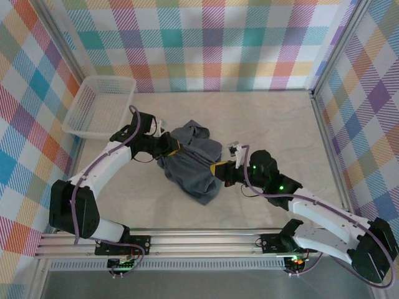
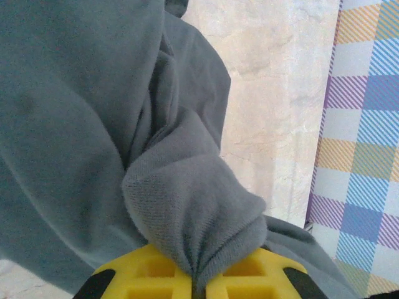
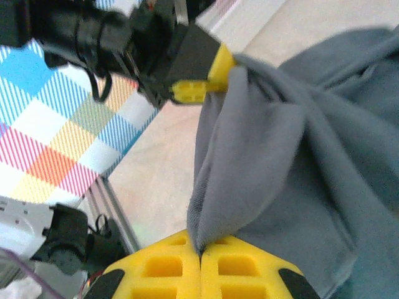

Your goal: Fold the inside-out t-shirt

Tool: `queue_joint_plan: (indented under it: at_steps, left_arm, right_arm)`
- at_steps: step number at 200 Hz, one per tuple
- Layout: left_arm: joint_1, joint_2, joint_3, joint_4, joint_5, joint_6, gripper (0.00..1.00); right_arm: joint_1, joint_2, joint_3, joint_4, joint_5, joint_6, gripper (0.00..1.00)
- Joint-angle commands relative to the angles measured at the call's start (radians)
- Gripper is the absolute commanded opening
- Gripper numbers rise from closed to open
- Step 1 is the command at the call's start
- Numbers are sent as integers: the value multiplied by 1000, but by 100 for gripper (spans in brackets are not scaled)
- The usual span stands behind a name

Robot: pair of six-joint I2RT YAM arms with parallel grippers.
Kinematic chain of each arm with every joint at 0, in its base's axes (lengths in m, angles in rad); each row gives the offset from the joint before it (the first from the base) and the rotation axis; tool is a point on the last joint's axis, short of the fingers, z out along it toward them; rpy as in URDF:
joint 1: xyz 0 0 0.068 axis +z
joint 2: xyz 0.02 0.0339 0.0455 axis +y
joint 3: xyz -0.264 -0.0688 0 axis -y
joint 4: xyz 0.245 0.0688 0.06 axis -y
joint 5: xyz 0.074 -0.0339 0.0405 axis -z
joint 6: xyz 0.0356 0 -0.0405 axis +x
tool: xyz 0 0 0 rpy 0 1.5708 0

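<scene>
The wrinkled slate blue-grey cotton t-shirt (image 1: 190, 165) lay bunched near the middle of the pale stone-patterned table (image 1: 274, 118). Its long axis ran from the far edge toward the near edge, slanting slightly right. The left gripper (image 2: 199, 288) was clamped tight on a fold at its left side. The right gripper (image 3: 201, 256) pinched a fold at its right side.

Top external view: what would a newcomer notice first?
The crumpled slate-grey t-shirt lies mid-table, pinched from both sides: the left gripper is shut on its left edge and the right gripper on its right edge. Next come the white lattice basket in the far left corner and the bright plaid walls all around.
</scene>
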Motion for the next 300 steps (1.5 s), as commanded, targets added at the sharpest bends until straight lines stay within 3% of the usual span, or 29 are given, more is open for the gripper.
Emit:
queue_joint_plan:
  at_steps: [1,23,29,43,58,100,127,168,188,199,207,220,263,282,300]
  left_arm:
    - [14,7,-33,52,-29,21,12]
    - [9,14,-70,105,23,12,0]
    - [3,17,-74,115,35,11,0]
    - [-18,26,-73,121,56,19,0]
    - [-43,33,-62,109,53,28,0]
    - [-87,40,-46,123,48,20,0]
    - [-98,39,-26,116,51,20,0]
    - [-98,23,-13,98,48,24,0]
    - [-98,18,-16,97,43,24,0]
    - [-98,15,-17,95,39,24,0]
    - [-98,14,-17,87,32,24,0]
    - [-98,12,-16,67,14,37,0]
    - [-71,35,-5,10,-78,149,0]
    - [-26,61,-16,20,-76,159,11]
    - [1,65,-20,57,-5,165,26]
  right_arm:
    - [-1,76,-37,-27,-130,5,0]
    - [0,154,-39,-41,-209,-13,0]
    - [-1,167,-31,-56,-207,-12,8]
    - [0,170,21,-127,-150,-22,40]
    - [1,151,88,-200,-36,-37,48]
    - [42,241,303,-312,241,-182,55]
    - [43,345,357,-267,274,-300,55]
    - [42,504,447,-243,233,-315,53]
    - [36,561,474,-219,246,-287,47]
    - [30,581,486,-207,237,-275,33]
    - [29,583,491,-207,235,-264,15]
    - [28,567,476,-194,214,-255,0]
    - [0,406,382,-123,40,-183,0]
    - [-35,282,320,-60,-50,-139,0]
    - [-69,174,249,-18,-80,-124,0]
